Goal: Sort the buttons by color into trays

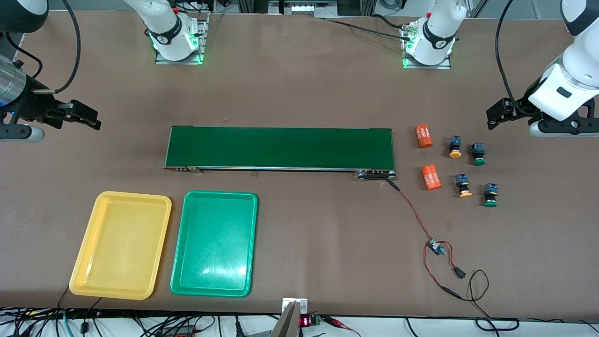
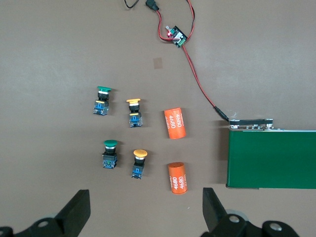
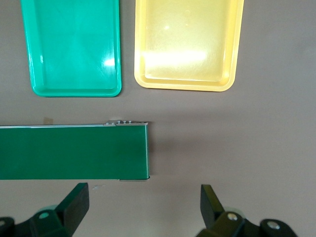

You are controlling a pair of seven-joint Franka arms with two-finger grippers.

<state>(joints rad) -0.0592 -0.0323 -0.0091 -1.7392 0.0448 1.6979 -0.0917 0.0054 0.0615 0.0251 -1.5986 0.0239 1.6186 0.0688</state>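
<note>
- Two trays sit at the lower left of the front view for you: the yellow tray (image 1: 120,244) and, beside it toward the middle, the green tray (image 1: 215,243), both empty.
- At the left edge you see the right gripper (image 1: 77,115) hanging over bare table, its jaws apart and holding nothing; this arm waits.
- Across the middle runs the conveyor belt (image 1: 280,147).
- At centre right, past two orange cylinders (image 1: 424,135), you find the four buttons (image 1: 455,146), orange-capped pair then green-capped pair (image 1: 478,154), each lying on its side with its cap toward the lower edge.
- At the right edge the left gripper (image 1: 507,112) hangs with jaws apart and empty, just above and right of the buttons, so I judge it the nearer arm.
</note>
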